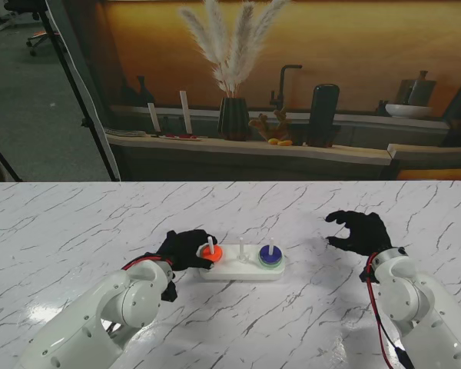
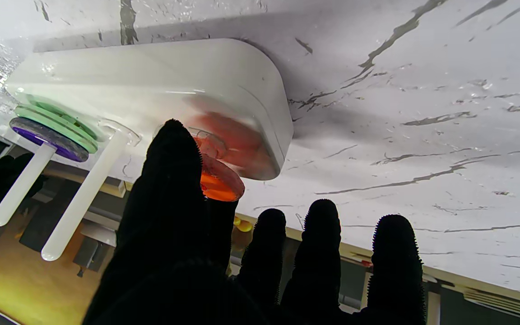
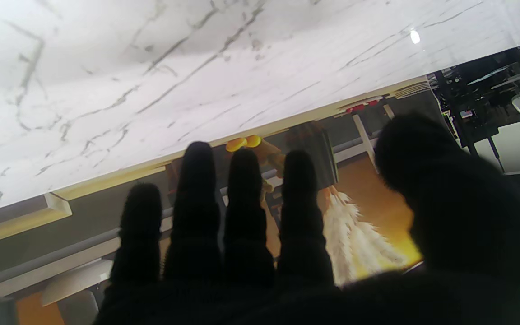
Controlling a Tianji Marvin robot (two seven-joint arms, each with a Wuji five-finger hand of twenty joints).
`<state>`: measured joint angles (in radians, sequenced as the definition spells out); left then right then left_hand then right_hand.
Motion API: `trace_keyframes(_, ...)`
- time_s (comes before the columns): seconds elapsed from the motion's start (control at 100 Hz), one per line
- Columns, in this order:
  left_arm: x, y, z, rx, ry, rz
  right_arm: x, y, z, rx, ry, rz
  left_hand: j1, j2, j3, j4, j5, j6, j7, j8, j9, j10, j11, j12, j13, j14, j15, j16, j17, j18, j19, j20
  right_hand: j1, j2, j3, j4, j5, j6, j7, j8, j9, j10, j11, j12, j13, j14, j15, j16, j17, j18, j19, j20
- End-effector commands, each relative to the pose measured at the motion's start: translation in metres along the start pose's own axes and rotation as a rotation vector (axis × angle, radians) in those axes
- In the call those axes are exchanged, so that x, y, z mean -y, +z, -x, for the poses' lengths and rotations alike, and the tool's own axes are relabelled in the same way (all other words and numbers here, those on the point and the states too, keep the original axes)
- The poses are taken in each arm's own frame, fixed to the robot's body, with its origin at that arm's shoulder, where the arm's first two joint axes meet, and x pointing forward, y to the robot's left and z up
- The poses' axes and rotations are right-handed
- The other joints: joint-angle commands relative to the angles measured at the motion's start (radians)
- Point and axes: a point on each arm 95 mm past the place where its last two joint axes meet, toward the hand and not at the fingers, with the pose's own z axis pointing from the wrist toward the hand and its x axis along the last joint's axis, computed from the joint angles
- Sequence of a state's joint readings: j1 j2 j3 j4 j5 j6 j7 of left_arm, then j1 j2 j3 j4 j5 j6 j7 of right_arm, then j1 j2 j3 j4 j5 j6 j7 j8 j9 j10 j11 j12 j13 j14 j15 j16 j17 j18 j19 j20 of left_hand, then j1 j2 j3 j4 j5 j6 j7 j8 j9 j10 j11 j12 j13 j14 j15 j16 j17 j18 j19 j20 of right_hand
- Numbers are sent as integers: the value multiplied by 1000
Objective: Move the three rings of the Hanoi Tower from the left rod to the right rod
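Observation:
The white tower base point(image 1: 238, 270) lies at the table's middle and carries three white rods. An orange ring point(image 1: 213, 254) is on the left rod point(image 1: 210, 243), tilted and a little off the base. My left hand point(image 1: 186, 248) is part open on this orange ring point(image 2: 220, 181), pinching it between thumb point(image 2: 169, 180) and forefinger. The other fingers are spread out. A purple ring point(image 1: 270, 257) rests on a green ring point(image 1: 271, 264) around the right rod point(image 1: 270, 247). The middle rod point(image 1: 240, 247) is bare. My right hand point(image 1: 359, 231) hovers open to the right of the base, holding nothing.
The white marble table point(image 1: 77, 223) extends on all sides of the base. Behind its far edge runs a low shelf with a dark vase of pampas grass point(image 1: 232, 115), a black speaker point(image 1: 323, 114) and small items.

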<state>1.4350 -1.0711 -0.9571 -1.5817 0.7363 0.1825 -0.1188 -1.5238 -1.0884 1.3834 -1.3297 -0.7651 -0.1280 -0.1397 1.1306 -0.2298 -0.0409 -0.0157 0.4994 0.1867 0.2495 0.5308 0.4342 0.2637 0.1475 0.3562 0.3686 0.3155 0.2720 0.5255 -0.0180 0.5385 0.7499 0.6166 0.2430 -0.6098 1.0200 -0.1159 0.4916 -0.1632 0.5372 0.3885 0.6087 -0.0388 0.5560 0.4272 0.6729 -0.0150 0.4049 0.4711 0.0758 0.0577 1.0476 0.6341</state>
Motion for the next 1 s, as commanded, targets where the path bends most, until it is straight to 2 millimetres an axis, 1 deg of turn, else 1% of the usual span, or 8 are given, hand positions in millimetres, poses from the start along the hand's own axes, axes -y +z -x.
trace_keyframes(0.0,1,0,-6,-29,-5,-2,5,-1,-3,-7,7,-8,87,40,36,2,69,-48,107,48,10,-15,17,15,18,14,23,10,0,59,46,4,11,16,10,44,0,-6,8,8,-3,-4,9,-4,-24,-1,9,-9,-7,306,13,-12)
trace_keyframes(0.17,8,-2,-8,-37,-10,-23,4,-1,-3,-7,5,-7,85,41,36,2,69,-46,112,42,14,-13,23,14,20,16,30,11,5,69,68,2,11,16,10,44,0,-7,7,8,-2,-4,10,-4,-23,-1,10,-8,-7,305,13,-12)
trace_keyframes(0.48,24,-9,-11,-41,-32,-35,5,-2,-4,-6,8,-9,83,45,35,1,69,-39,112,33,12,-9,21,11,20,20,34,9,2,71,80,-6,12,16,10,44,1,-5,8,8,-2,-4,9,-4,-24,0,9,-8,-8,305,13,-12)
trace_keyframes(0.74,43,-19,-15,-47,-34,-12,6,-1,-5,-11,10,-9,86,51,34,1,71,-34,104,29,10,-2,12,6,15,25,30,6,-2,70,81,-14,13,16,10,44,3,-7,8,8,-1,-3,10,-4,-23,-1,9,-8,-8,305,13,-12)
trace_keyframes(0.99,58,-21,-18,-60,-34,-23,7,-1,-6,-14,12,-10,88,51,32,0,76,-31,97,32,14,1,5,5,16,28,29,5,0,70,84,-17,13,15,10,44,4,-6,9,9,-1,-4,10,-4,-23,0,9,-9,-7,305,13,-12)
